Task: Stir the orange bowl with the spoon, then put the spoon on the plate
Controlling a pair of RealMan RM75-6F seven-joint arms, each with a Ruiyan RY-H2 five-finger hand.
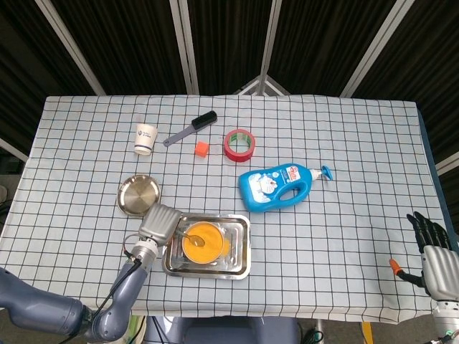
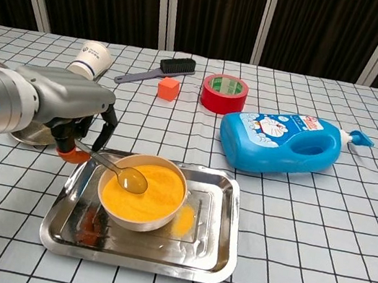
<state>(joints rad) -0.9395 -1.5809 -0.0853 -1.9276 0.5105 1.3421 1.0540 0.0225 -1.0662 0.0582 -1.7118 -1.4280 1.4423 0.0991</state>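
The orange bowl (image 2: 142, 190) (image 1: 203, 242) stands in a steel tray (image 2: 206, 258) (image 1: 242, 263) near the table's front. A metal spoon (image 2: 118, 171) (image 1: 192, 236) has its scoop lying in the bowl's left part, on the orange filling. My left hand (image 2: 69, 113) (image 1: 160, 224) grips the spoon's handle just left of the tray. A small round steel plate (image 1: 138, 194) lies behind that hand; the chest view shows only its edge (image 2: 29, 133). My right hand (image 1: 432, 251) hangs off the table's right front corner, fingers spread, holding nothing.
A blue detergent bottle (image 2: 282, 142) lies on its side right of the tray. At the back stand a paper cup (image 2: 90, 61), a brush (image 2: 155, 69), an orange cube (image 2: 168, 88) and a red tape roll (image 2: 224, 93).
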